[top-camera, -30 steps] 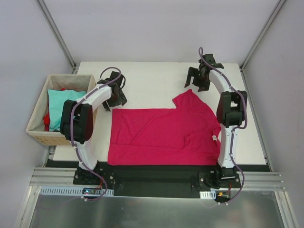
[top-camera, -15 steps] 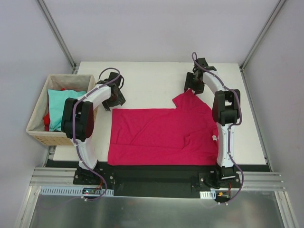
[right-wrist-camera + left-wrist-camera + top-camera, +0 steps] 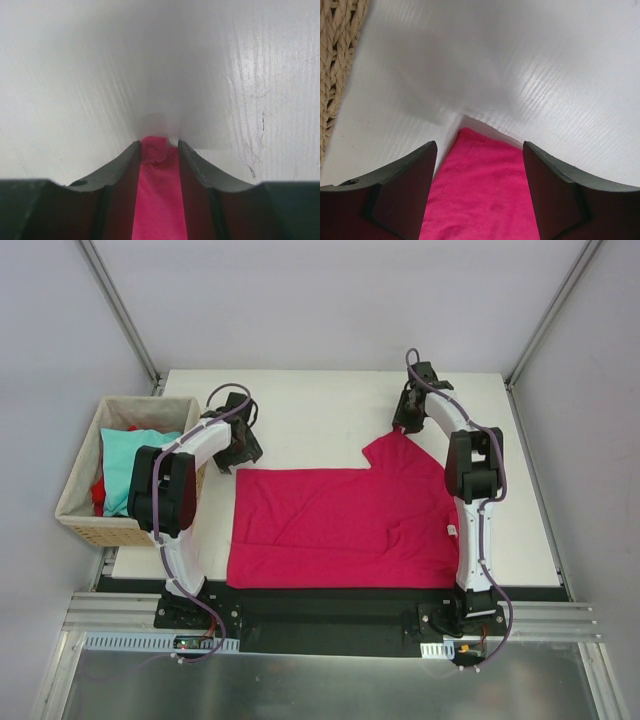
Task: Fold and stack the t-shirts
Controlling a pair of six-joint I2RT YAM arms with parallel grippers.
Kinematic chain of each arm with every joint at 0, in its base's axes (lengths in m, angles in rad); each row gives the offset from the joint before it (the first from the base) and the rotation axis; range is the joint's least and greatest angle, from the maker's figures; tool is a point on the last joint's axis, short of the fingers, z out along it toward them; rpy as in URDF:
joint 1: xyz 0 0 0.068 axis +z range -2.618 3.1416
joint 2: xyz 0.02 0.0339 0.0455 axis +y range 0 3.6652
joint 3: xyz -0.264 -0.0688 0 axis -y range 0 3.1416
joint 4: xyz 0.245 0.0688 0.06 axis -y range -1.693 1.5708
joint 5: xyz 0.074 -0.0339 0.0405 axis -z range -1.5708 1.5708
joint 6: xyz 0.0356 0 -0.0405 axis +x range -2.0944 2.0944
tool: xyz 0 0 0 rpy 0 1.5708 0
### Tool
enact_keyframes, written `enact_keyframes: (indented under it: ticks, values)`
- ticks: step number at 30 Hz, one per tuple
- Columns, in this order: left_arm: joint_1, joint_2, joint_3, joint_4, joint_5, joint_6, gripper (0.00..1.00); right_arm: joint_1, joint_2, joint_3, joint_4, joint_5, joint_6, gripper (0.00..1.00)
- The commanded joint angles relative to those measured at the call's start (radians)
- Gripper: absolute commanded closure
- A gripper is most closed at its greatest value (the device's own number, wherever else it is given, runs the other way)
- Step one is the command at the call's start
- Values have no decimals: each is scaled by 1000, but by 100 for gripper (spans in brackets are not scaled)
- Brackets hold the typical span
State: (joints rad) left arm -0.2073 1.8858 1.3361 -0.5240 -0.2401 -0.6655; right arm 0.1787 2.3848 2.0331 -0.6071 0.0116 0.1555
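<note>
We see the crimson-magenta t-shirt [image 3: 340,525] spread flat on the table [image 3: 310,400]. Our right gripper [image 3: 158,145] sits at the tip of its far right sleeve, jaws drawn narrow and pinching a bunched bit of that cloth. Our left gripper [image 3: 479,146] stands wide apart astride the shirt's far left corner, gripping nothing. The light teal t-shirt [image 3: 125,465] lies in the wicker basket [image 3: 80,480].
</note>
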Motion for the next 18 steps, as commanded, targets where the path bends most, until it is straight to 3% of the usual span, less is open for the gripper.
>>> enact_keyframes:
  ticks: [1,7,14,18]
  values:
    - [16,-5,-23,4,13,20,30,18,17,32,26,54,35,63]
    - [20,-4,-28,13,22,24,30,18,25,38,26,54,41,65]
    - [28,7,-17,15,27,32,30,28,33,44,24,83,33,99]
    - [34,12,-12,15,27,32,30,28,22,49,23,94,23,99]
